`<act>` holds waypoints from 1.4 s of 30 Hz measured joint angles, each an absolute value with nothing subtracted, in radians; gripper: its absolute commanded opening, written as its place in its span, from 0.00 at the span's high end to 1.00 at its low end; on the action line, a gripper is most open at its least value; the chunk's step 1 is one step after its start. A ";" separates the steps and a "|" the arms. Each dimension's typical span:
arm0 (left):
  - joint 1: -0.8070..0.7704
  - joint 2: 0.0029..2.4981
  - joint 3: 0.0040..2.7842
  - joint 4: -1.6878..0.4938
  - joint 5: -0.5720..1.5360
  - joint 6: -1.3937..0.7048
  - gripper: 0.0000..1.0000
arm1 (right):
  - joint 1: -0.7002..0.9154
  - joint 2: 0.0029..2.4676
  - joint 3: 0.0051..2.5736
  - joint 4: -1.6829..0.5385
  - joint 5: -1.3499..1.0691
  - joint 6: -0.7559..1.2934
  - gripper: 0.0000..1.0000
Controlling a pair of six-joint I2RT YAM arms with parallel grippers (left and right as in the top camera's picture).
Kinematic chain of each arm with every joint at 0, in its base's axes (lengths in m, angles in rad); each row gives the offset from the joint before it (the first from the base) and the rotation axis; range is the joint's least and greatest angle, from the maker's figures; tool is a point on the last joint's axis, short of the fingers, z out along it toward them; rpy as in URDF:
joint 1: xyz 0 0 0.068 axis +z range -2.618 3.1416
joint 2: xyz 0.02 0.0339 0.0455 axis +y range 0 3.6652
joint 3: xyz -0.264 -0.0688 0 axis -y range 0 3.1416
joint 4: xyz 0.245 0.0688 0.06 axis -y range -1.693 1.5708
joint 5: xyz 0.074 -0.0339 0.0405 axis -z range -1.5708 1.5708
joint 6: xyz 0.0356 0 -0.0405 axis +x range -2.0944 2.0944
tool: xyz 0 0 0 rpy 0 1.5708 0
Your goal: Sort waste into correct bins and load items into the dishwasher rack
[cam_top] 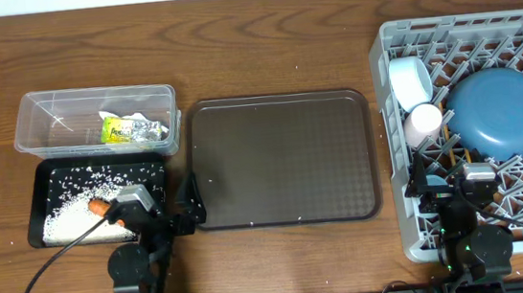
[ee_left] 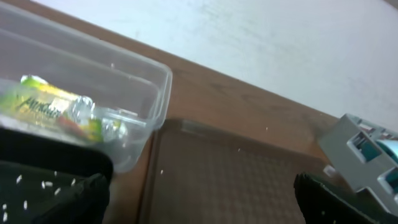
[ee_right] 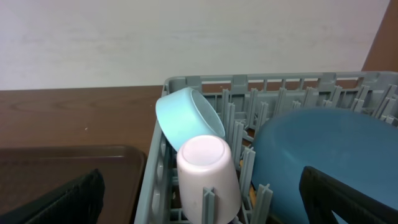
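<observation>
Since my 2 grippers, left gripper (ee_left: 199, 208) and right gripper (cam_top: 448, 184), both stand wide open with nothing between the fingers, any pick would start fresh. The cup (ee_right: 208, 174) sits upside down in the rack (cam_top: 399, 220), beside the plate (cam_top: 497, 112). I judge it rigid and smooth, probably slippery, and best pinched across its wall. The wrapper (cam_top: 130, 128) lies in the tub (cam_top: 93, 91); it looks light and crumply, so any fold will do. The carrot (cam_top: 100, 207) rests on rice (cam_top: 71, 221) in the black tray (cam_top: 39, 187); it looks firm, best taken across its middle.
</observation>
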State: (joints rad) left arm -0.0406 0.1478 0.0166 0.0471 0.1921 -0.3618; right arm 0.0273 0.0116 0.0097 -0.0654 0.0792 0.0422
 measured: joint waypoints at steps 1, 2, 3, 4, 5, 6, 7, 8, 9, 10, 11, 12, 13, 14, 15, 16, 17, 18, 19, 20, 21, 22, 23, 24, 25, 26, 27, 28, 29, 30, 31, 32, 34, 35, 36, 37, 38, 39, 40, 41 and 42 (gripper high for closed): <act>-0.041 0.134 0.010 0.029 0.191 -0.361 0.02 | 0.027 0.012 0.010 -0.065 0.079 0.042 0.01; -0.041 0.120 0.008 0.017 0.183 -0.358 0.02 | 0.027 0.012 0.010 -0.065 0.079 0.042 0.01; -0.041 0.106 0.008 0.009 0.178 -0.354 0.02 | 0.027 0.012 0.010 -0.065 0.079 0.042 0.01; -0.042 0.093 0.009 0.005 0.172 -0.348 0.02 | 0.027 0.012 0.010 -0.065 0.079 0.042 0.01; -0.043 0.075 0.010 -0.002 0.159 -0.341 0.02 | 0.027 0.012 0.010 -0.065 0.079 0.042 0.01; -0.047 0.060 0.012 -0.008 0.148 -0.339 0.02 | 0.027 0.012 0.010 -0.065 0.079 0.042 0.01; -0.053 0.043 0.013 -0.012 0.136 -0.336 0.02 | 0.027 0.012 0.010 -0.065 0.079 0.042 0.01; -0.059 0.028 0.014 -0.015 0.123 -0.334 0.02 | 0.027 0.012 0.010 -0.065 0.079 0.042 0.01; -0.065 0.019 0.015 -0.019 0.114 -0.332 0.02 | 0.027 0.012 0.010 -0.065 0.079 0.042 0.01; -0.072 0.013 0.016 -0.022 0.101 -0.327 0.02 | 0.027 0.012 0.010 -0.065 0.079 0.042 0.01; -0.077 0.012 0.017 -0.023 0.093 -0.319 0.02 | 0.027 0.012 0.010 -0.065 0.079 0.042 0.01; -0.080 0.011 0.017 -0.025 0.088 -0.310 0.02 | 0.027 0.012 0.010 -0.065 0.079 0.042 0.01; -0.081 0.011 0.018 -0.025 0.082 -0.300 0.02 | 0.027 0.012 0.010 -0.065 0.079 0.042 0.01; -0.082 0.011 0.018 -0.026 0.076 -0.284 0.02 | 0.027 0.012 0.010 -0.065 0.079 0.042 0.01; -0.082 0.011 0.018 -0.027 0.073 -0.271 0.02 | 0.027 0.012 0.010 -0.065 0.079 0.042 0.01; -0.082 0.011 0.019 -0.027 0.071 -0.248 0.02 | 0.027 0.012 0.010 -0.065 0.079 0.042 0.01; -0.082 0.011 0.019 -0.027 0.070 -0.227 0.02 | 0.027 0.012 0.010 -0.065 0.079 0.042 0.01; -0.082 0.011 0.019 -0.027 0.068 -0.200 0.02 | 0.027 0.012 0.010 -0.065 0.079 0.042 0.01; -0.082 0.011 0.019 -0.028 0.067 -0.165 0.02 | 0.027 0.012 0.010 -0.065 0.079 0.042 0.01; -0.082 0.011 0.019 -0.028 0.067 -0.128 0.02 | 0.027 0.012 0.010 -0.065 0.079 0.042 0.01; -0.082 0.011 0.019 -0.028 0.067 -0.093 0.02 | 0.027 0.012 0.010 -0.065 0.079 0.042 0.01; -0.082 0.011 0.019 -0.028 0.066 -0.054 0.02 | 0.027 0.012 0.010 -0.065 0.079 0.042 0.01; -0.082 0.011 0.019 -0.028 0.064 -0.013 0.02 | 0.027 0.012 0.010 -0.065 0.079 0.042 0.01; -0.082 0.011 0.019 -0.028 0.064 0.016 0.02 | 0.027 0.012 0.010 -0.065 0.079 0.042 0.01; -0.082 0.011 0.019 -0.028 0.064 0.041 0.02 | 0.027 0.012 0.010 -0.065 0.079 0.042 0.01; -0.082 0.011 0.019 -0.029 0.064 0.063 0.02 | 0.027 0.012 0.010 -0.065 0.079 0.042 0.01; -0.082 0.011 0.019 -0.029 0.064 0.084 0.02 | 0.027 0.012 0.010 -0.065 0.079 0.042 0.01; -0.082 0.011 0.019 -0.029 0.064 0.099 0.02 | 0.027 0.012 0.010 -0.065 0.079 0.042 0.01; -0.082 0.011 0.019 -0.029 0.064 0.110 0.02 | 0.027 0.012 0.010 -0.065 0.079 0.042 0.01; -0.082 0.011 0.019 -0.029 0.064 0.121 0.02 | 0.027 0.012 0.010 -0.065 0.079 0.042 0.01; -0.082 0.011 0.019 -0.029 0.064 0.132 0.02 | 0.027 0.012 0.010 -0.065 0.079 0.042 0.01; -0.082 0.011 0.019 -0.029 0.064 0.140 0.02 | 0.027 0.012 0.010 -0.065 0.079 0.042 0.01; -0.082 0.011 0.019 -0.028 0.064 0.159 0.03 | 0.027 0.012 0.010 -0.065 0.079 0.042 0.01; -0.082 0.011 0.019 -0.029 0.064 0.165 0.02 | 0.027 0.012 0.010 -0.065 0.079 0.042 0.01; -0.082 0.011 0.019 -0.028 0.064 0.171 0.02 | 0.027 0.012 0.010 -0.065 0.079 0.042 0.01; -0.082 0.011 0.019 -0.028 0.064 0.178 0.02 | 0.027 0.012 0.010 -0.065 0.079 0.042 0.01; -0.082 0.011 0.019 -0.028 0.064 0.182 0.02 | 0.027 0.012 0.010 -0.065 0.079 0.042 0.01; -0.082 0.011 0.019 -0.028 0.065 0.185 0.02 | 0.027 0.012 0.010 -0.065 0.079 0.042 0.01; -0.082 0.011 0.019 -0.028 0.066 0.188 0.02 | 0.027 0.012 0.010 -0.065 0.079 0.042 0.01; -0.082 0.011 0.019 -0.028 0.069 0.189 0.02 | 0.027 0.012 0.010 -0.065 0.079 0.042 0.01; -0.082 0.011 0.019 -0.027 0.072 0.189 0.02 | 0.027 0.012 0.010 -0.065 0.079 0.042 0.01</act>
